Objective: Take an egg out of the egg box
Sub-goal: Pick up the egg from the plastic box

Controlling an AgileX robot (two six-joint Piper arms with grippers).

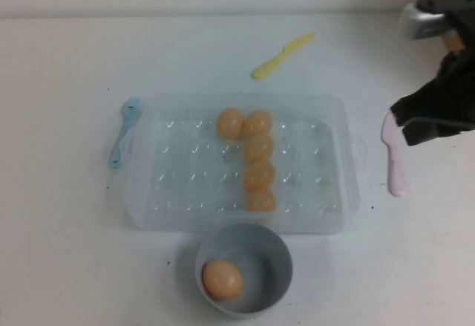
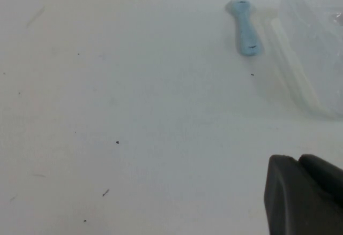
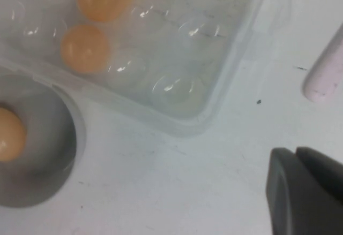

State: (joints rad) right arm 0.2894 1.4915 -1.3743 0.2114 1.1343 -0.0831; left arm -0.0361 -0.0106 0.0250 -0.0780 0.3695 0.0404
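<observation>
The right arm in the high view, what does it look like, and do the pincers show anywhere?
The right arm, at the table's right edge, is black, partly cloth-like, with a shiny silver-grey piece on top. The right pincer shows in its wrist view as dark grey, blocky fingers. The left pincer, over bare table, looks the same.

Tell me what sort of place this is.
Probably a lab tabletop set up for robot practice, not a real kitchen: a bare white table holds only a clear egg box, a grey bowl with one egg, and plastic toy utensils.
</observation>
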